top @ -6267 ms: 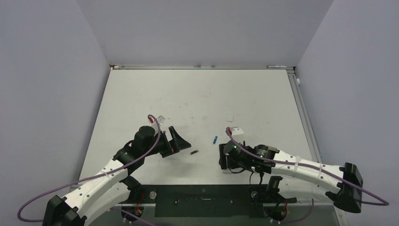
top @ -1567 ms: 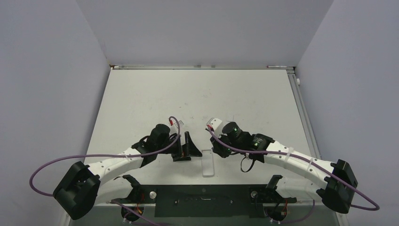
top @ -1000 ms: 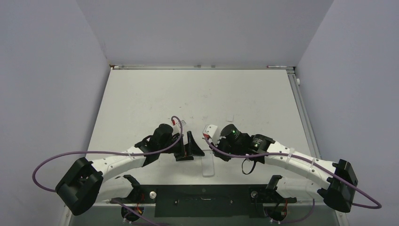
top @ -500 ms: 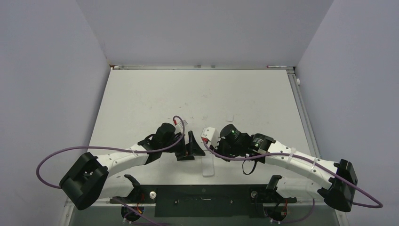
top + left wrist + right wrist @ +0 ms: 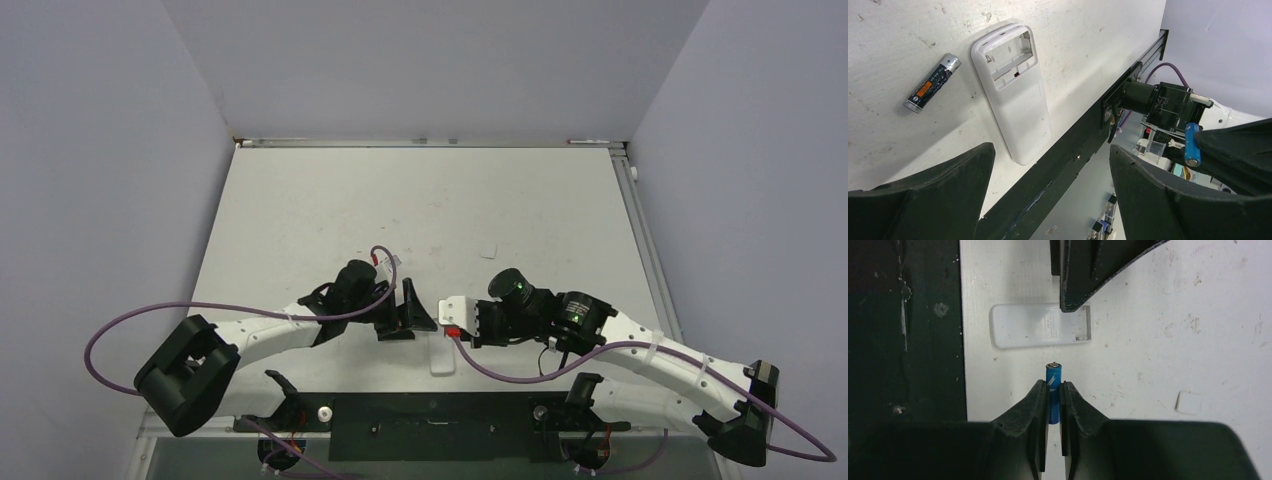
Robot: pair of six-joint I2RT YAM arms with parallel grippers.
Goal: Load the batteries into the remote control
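Observation:
The remote control [image 5: 1013, 95] lies back up near the table's front edge, its battery bay open and empty at the far end; it also shows in the right wrist view [image 5: 1040, 325] and from above [image 5: 441, 357]. A dark battery [image 5: 931, 83] lies flat on the table beside the bay. My left gripper [image 5: 1050, 150] is open and empty, hovering at the remote's far end. My right gripper [image 5: 1053, 386] is shut on the blue battery [image 5: 1053, 374], held above the table just beside the remote. The blue battery [image 5: 1191, 145] also shows in the left wrist view.
A small white square plastic piece [image 5: 1189, 402] lies on the table beyond the arms [image 5: 489, 251]. The black rail [image 5: 903, 330] runs along the front table edge close to the remote. The left gripper's fingers [image 5: 1088, 270] hang right over the remote.
My right arm has risen and turned to point left, carrying the blue battery beside the remote. The left arm has shifted sideways and down.

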